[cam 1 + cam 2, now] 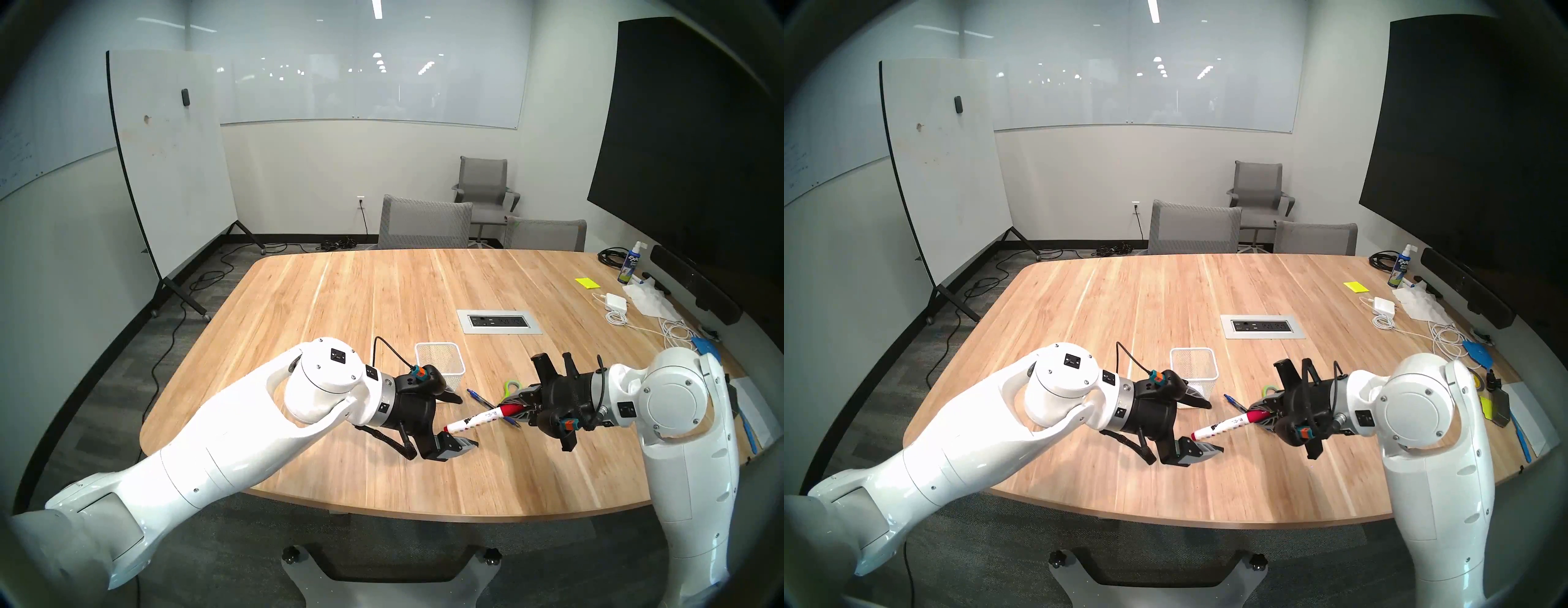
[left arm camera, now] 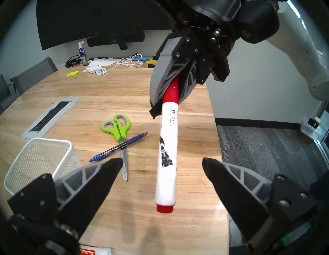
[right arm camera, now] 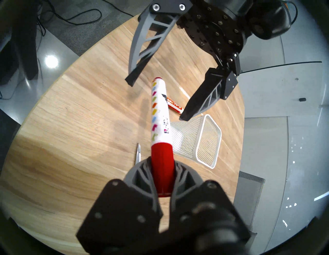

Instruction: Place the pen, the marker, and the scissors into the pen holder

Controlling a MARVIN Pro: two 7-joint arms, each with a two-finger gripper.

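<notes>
Two markers: one marker (image 2: 167,153) with red cap pinched in right gripper (image 2: 170,92), up in air; second marker (image 3: 175,106) flat on table (image 1: 339,297). Left gripper (image 2: 162,167) fingers spread wide, holding nothing. One pen (image 2: 118,146) lying across one scissors (image 2: 120,132). One pen holder (image 1: 440,358) standing nearby.

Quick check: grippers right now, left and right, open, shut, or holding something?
Left gripper: open, holding nothing; its fingers flank the marker's free end without touching it.
Right gripper: shut on the marker, gripped by its red cap.
</notes>
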